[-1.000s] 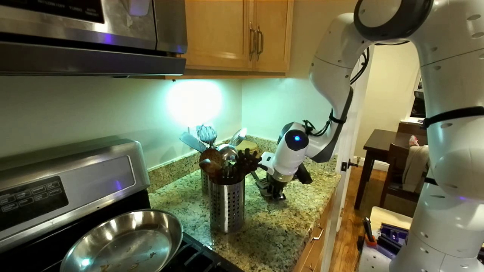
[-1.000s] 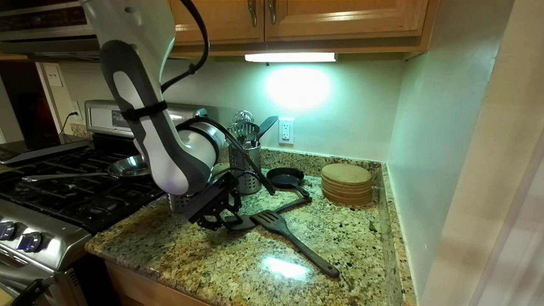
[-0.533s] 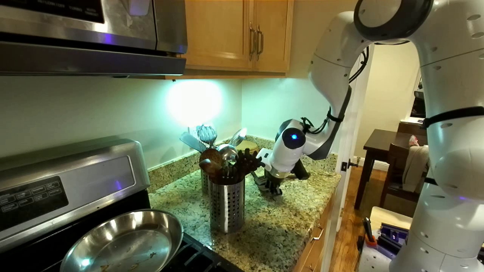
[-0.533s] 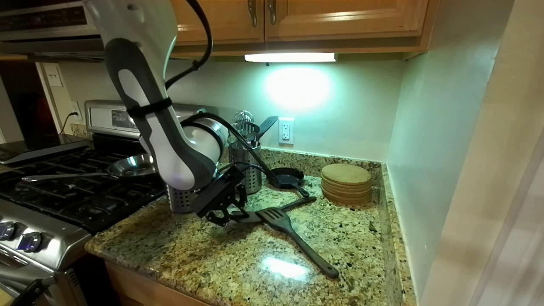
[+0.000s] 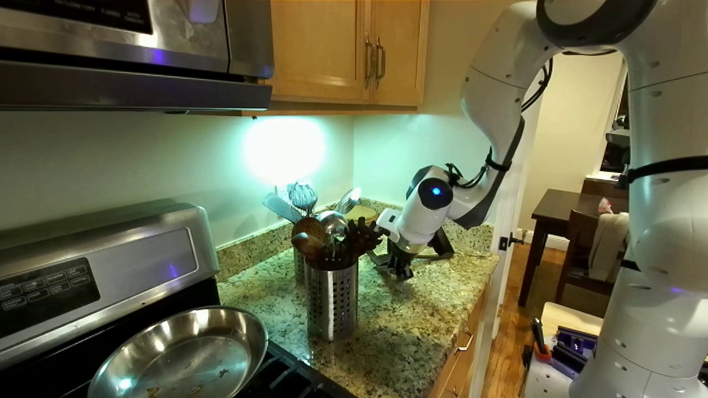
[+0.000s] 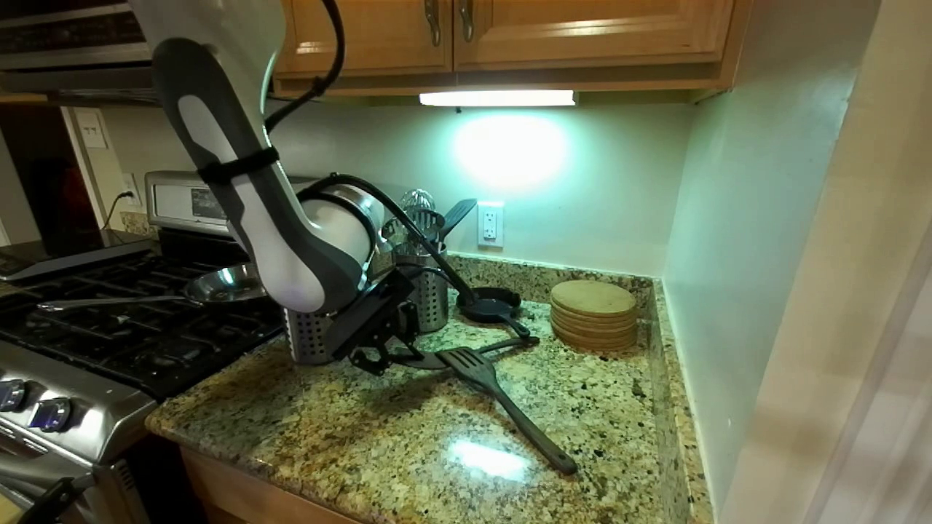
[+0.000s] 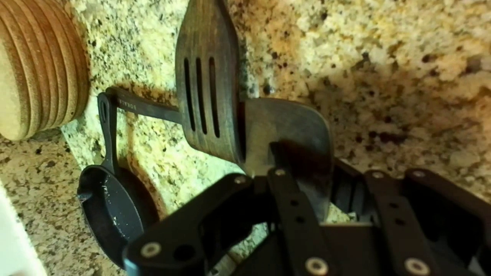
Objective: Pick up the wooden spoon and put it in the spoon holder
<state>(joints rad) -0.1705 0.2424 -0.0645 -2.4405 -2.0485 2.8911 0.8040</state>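
Observation:
What I take for the wooden spoon is a dark utensil with a flat, solid blade; its straight handle runs back across the counter. In the wrist view its blade passes between the fingers of my gripper, which is shut on it; the inner contact is partly hidden. A slotted wooden turner lies across the utensil, just beyond the fingers. The spoon holder, a perforated steel canister full of dark wooden utensils, stands stove-side of my gripper in an exterior view. The arm partly covers it elsewhere.
A second steel canister with a whisk and other tools stands by the back wall. Near it are a small black skillet and a stack of round boards. A steel frying pan sits on the stove.
My gripper has drawn further together and risen slightly from the counter. The flat blade has come up with it, and the slotted turner resting on it has shifted a little.

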